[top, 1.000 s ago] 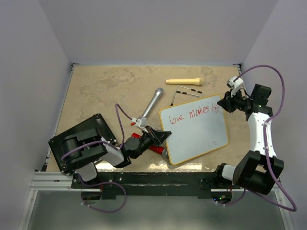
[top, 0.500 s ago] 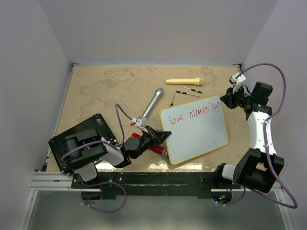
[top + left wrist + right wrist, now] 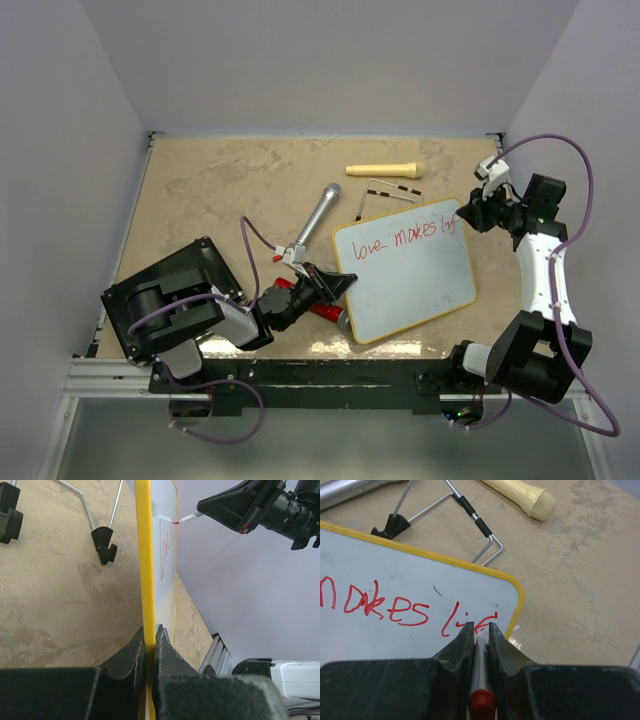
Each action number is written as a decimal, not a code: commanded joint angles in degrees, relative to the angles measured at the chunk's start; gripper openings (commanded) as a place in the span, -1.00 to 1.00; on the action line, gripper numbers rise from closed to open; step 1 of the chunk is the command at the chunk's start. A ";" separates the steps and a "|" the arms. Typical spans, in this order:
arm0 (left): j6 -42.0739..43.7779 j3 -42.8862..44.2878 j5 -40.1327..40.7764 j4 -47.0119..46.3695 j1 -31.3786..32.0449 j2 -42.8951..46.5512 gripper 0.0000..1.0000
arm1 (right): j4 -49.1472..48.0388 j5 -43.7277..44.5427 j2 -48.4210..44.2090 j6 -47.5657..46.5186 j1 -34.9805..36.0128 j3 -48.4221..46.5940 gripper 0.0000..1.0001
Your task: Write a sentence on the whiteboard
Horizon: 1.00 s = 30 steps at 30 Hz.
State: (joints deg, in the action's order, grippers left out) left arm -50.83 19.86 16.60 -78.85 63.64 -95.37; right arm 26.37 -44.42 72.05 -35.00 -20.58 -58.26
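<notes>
The whiteboard [image 3: 410,280] is held tilted above the table with a yellow-looking frame. The sentence [image 3: 400,238] reads "love makes lif" in red on one line. My left gripper [image 3: 335,285] is shut on the board's left edge; in the left wrist view [image 3: 151,635] the jaws pinch the yellow frame [image 3: 145,555]. My right gripper [image 3: 466,215] is shut on a red marker [image 3: 481,665], its tip on the board at the last letter near the far right corner. The words "makes lif" [image 3: 410,612] show in the right wrist view [image 3: 480,629]. The marker tip [image 3: 185,518] also shows in the left wrist view.
A silver cylinder [image 3: 318,213], a cream handle [image 3: 385,169] and black-tipped wire feet [image 3: 385,190] lie beyond the board. A red object [image 3: 320,308] lies under the left gripper. A black box [image 3: 170,295] sits at the near left. Walls enclose the table.
My right gripper with the marker shifted slightly up and right, then back down to the last letter. The left gripper and the board have not moved.
</notes>
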 commanded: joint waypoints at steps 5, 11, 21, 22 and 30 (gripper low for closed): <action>7.59 -1.58 -1.92 1.07 -0.09 -1.04 -1.00 | -2.72 4.17 0.28 0.29 0.01 -0.89 -1.00; 7.59 -1.14 -2.19 0.98 -0.09 -1.57 -1.00 | -5.89 3.92 0.11 2.22 0.01 -0.45 -1.00; 7.67 -1.22 -2.19 1.24 -0.18 -1.48 -1.00 | -0.90 -1.63 2.30 -1.89 0.01 -1.06 -1.00; 7.59 -1.31 -2.19 1.24 -0.18 -1.40 -1.00 | 0.94 -1.46 2.39 -2.52 0.01 -1.24 -1.00; 7.50 -1.31 -2.45 0.71 -0.18 -1.66 -1.00 | 3.70 2.05 1.60 -4.64 0.01 0.07 -1.00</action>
State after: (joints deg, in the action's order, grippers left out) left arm -51.88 19.75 16.69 -79.02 63.37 -95.79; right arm 27.75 -43.42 73.87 -38.17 -20.67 -58.26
